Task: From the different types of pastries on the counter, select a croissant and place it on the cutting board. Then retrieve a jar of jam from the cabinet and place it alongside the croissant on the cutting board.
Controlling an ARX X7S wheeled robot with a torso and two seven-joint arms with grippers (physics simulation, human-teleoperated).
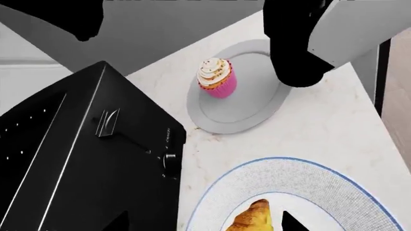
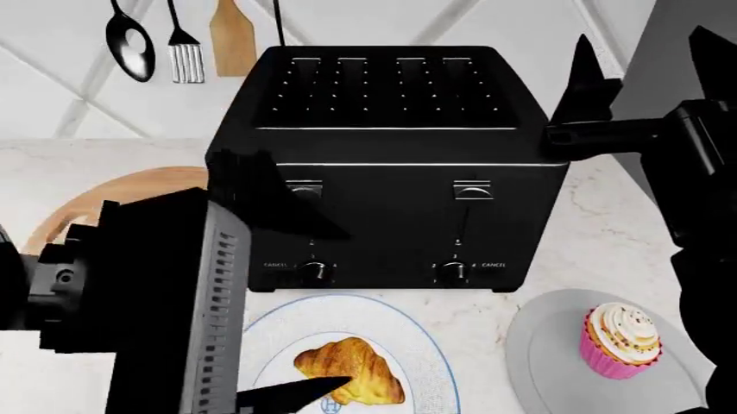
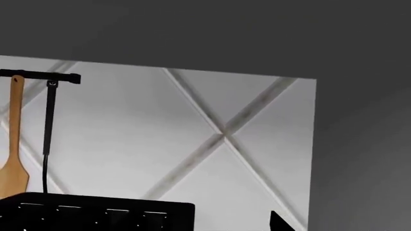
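The golden-brown croissant lies on a blue-rimmed white plate on the white marble counter, in front of the toaster. My left gripper is open and hovers over the croissant. In the left wrist view the croissant shows between the two fingertips, not gripped. The pink-wrapped cupcake stands on a grey plate to the right. The round wooden cutting board lies at the left, mostly hidden by my left arm. My right gripper is open and empty, raised beside the toaster. The jar of jam is out of view.
A large black toaster stands just behind the croissant plate, close to my left gripper. A spoon, a fork and a wooden spatula hang on the tiled wall. The cupcake and my right arm also show in the left wrist view.
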